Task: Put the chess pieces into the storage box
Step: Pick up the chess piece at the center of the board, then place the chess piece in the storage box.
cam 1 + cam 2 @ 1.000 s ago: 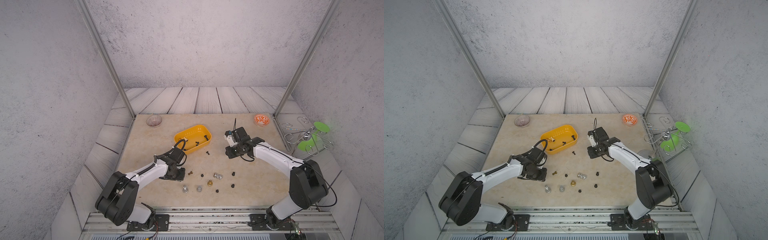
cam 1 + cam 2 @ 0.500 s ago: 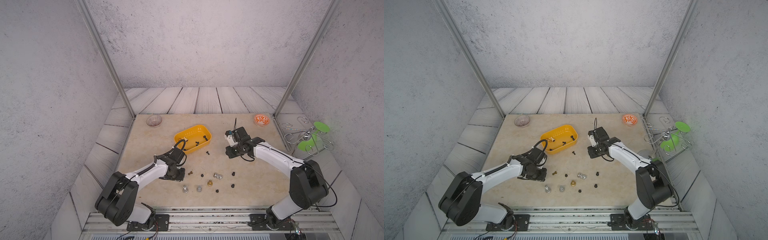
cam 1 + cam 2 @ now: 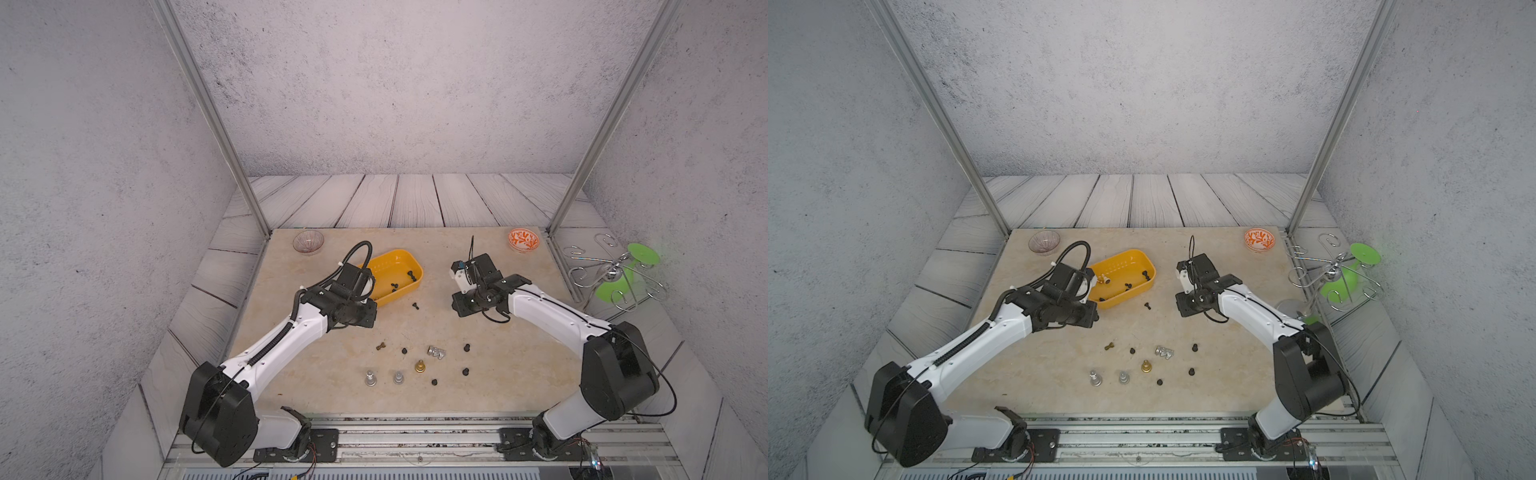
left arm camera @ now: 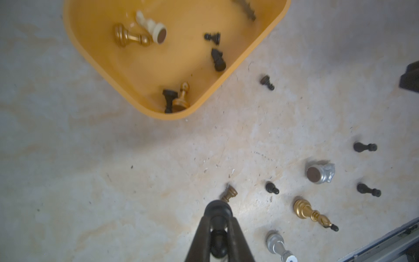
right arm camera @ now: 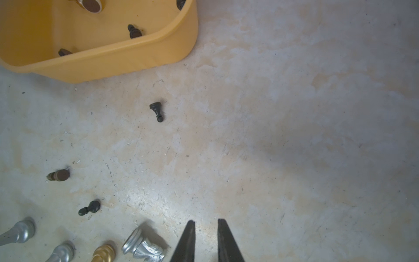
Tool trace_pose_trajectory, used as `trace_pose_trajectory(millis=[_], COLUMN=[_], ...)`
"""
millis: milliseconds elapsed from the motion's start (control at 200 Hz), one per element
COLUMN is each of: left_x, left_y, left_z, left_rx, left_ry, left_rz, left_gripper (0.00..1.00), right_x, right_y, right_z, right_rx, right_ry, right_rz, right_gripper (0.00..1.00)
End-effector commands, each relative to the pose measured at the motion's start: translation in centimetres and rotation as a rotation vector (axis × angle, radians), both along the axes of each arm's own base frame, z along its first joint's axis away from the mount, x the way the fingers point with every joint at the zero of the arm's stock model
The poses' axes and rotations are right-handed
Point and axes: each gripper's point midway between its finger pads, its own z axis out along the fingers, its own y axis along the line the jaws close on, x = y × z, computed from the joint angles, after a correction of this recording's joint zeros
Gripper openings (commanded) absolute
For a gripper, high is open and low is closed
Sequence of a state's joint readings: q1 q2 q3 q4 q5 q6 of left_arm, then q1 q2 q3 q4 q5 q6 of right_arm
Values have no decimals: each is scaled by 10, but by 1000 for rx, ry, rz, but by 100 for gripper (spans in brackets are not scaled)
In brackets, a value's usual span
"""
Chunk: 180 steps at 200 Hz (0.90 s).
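Left gripper (image 4: 218, 215): clenched on a small black pawn (image 4: 218, 238). A second ago its jaws stood wider.
Left gripper position: up off the marble table (image 3: 328, 388) and nearer the storage box (image 3: 395, 266) than before.
Right gripper (image 5: 206, 221): fingers slightly parted with nothing between them, above bare table. It has not moved.
Storage box: on the table between the two arms. It holds two gold pieces, a cream piece (image 4: 150, 26) and four black ones.
Loose chess pieces (image 3: 420, 366): ten on the table, in unchanged spots. One lone pawn (image 3: 414, 306) lies just beside the box.
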<state>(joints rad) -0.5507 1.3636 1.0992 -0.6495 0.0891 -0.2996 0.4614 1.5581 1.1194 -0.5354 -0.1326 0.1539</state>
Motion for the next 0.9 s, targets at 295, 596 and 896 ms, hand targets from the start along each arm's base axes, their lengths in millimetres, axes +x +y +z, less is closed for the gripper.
trace_pose_trajectory(millis=[295,596,896], left_x=[99,160,203], left_y=[-13,-24,-24], left_z=[-1,-45,-77], left_rx=[83,150,187], left_ry=[-66,21,24], left_rz=[-64,-71,-60], left_gripper=[10,10,10], right_x=[-7,-14,-19], right_y=[-8,-12,-13], right_z=[27,29,31], right_rx=[24,20,31], right_ry=[-42,-41,-38], right_rz=[-30,-33,-38], right_gripper=[21,21,21])
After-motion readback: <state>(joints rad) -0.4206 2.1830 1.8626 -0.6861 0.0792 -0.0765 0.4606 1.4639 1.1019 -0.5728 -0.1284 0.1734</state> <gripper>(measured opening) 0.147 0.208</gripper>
